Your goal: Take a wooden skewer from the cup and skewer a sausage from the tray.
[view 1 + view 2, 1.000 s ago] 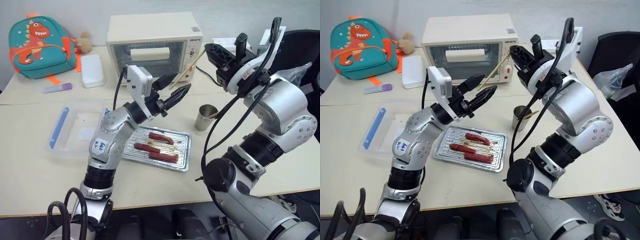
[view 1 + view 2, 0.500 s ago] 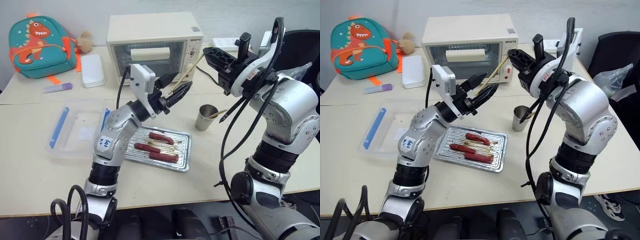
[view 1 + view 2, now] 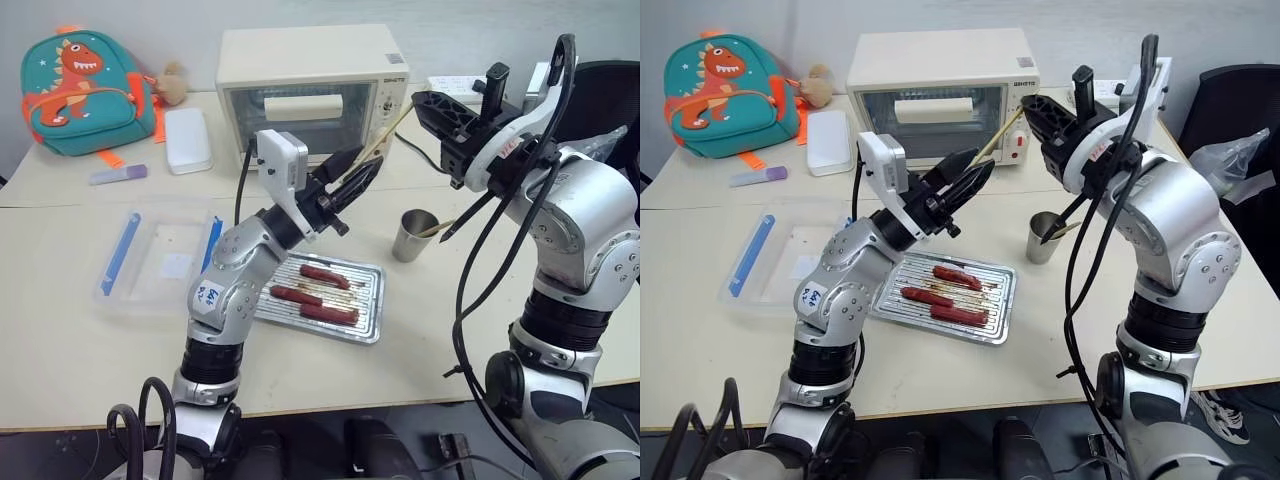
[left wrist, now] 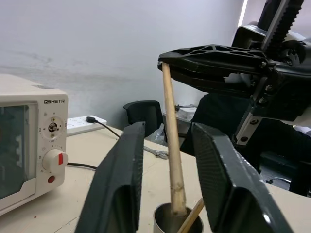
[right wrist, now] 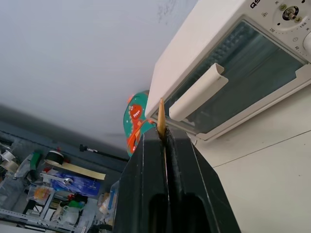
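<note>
My right gripper (image 3: 418, 99) pinches the wooden skewer (image 3: 383, 133), my left gripper (image 3: 352, 172) brackets its lower end ajar, toaster oven (image 3: 310, 75) close behind.

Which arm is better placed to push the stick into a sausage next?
Left. Its gripper brackets the stick above the tray of sausages, jaws not visibly shut. The right gripper pinches the stick's far end, further away.

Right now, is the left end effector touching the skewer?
Apart. The left wrist view shows the skewer standing between the left end effector's open fingers, gaps either side.
</note>
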Available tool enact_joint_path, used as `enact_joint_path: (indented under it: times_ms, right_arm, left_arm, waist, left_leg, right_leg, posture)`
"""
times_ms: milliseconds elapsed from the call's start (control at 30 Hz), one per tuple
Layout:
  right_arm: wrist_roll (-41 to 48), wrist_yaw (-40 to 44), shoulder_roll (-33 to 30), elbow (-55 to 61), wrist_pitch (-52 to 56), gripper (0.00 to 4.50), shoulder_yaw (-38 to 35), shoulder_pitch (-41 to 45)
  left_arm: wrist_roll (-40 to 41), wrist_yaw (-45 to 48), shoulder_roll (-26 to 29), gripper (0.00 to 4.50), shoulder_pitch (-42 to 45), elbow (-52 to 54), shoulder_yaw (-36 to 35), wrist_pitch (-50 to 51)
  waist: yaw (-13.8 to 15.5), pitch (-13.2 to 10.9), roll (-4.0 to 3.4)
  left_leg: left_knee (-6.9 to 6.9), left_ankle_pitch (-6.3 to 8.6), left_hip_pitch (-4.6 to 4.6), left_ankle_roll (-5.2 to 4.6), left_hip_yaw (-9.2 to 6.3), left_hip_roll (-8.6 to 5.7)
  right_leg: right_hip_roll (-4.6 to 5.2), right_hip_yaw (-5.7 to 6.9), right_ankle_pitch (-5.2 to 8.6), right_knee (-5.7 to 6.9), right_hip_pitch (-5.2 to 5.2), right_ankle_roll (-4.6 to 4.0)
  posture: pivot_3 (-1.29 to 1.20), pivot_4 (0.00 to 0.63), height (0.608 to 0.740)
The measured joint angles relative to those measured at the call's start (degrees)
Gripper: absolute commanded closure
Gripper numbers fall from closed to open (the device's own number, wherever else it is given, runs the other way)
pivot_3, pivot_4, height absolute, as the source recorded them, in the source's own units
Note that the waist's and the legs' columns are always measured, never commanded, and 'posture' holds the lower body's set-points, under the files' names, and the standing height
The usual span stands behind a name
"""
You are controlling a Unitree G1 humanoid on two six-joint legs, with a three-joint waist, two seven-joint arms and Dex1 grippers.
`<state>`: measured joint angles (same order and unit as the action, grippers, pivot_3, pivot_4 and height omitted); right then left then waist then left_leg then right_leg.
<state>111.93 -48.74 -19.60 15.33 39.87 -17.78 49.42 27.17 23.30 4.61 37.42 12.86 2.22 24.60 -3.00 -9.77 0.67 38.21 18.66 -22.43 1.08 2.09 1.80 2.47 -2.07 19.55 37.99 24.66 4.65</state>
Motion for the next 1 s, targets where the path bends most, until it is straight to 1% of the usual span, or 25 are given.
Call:
enact_joint_path:
  times_ms: [400,467,500,633,1000]
  right_arm:
    - [0.00,1.36,-0.52,0.07,-0.10,4.50,0.58,-1.43]
    - [0.00,1.50,-0.55,0.07,-0.11,4.50,0.58,-1.43]
    - [0.00,1.54,-0.55,0.07,-0.11,4.50,0.58,-1.43]
    - [0.03,1.77,-0.55,0.08,-0.24,4.50,0.57,-1.42]
    - [0.04,2.05,-0.56,0.11,-0.80,4.50,0.57,-1.42]
  left_arm:
    - [-0.14,-0.22,-0.33,3.06,0.03,-0.03,-0.04,-0.14]
    - [-0.13,-0.33,-0.56,3.43,0.06,-0.06,-0.06,-0.26]
    - [-0.13,-0.36,-0.67,3.50,0.06,-0.07,-0.08,-0.28]
    - [-0.13,-0.80,-1.32,4.48,0.29,-0.35,-0.41,-0.32]
    - [-0.52,-1.01,-0.99,4.48,0.75,-0.48,-0.46,-0.32]
  waist:
    - [0.12,0.00,0.00]
    - [0.12,0.00,0.00]
    - [0.12,0.00,0.00]
    - [0.14,0.00,0.00]
    - [0.17,0.00,0.00]
  left_leg:
    - [0.00,0.00,0.00,0.00,0.00,0.00]
    - [0.00,0.00,0.00,0.00,0.00,0.00]
    - [0.00,0.00,0.00,0.00,0.00,0.00]
    - [0.00,0.00,0.00,0.00,0.00,0.00]
    - [0.00,0.00,0.00,0.00,0.00,0.00]
  right_leg:
    - [0.00,0.00,0.00,-0.01,0.00,0.00]
    - [0.00,0.00,0.00,-0.01,0.00,0.00]
    - [0.00,0.00,0.00,-0.01,0.00,0.00]
    - [0.00,0.00,0.00,-0.01,0.00,0.01]
    - [0.00,0.00,-0.01,-0.01,0.00,0.01]
  posture:
    - [0.00,0.150,0.740]
    - [0.00,0.150,0.740]
    - [0.00,0.150,0.740]
    - [0.00,0.150,0.740]
    - [0.00,0.150,0.740]
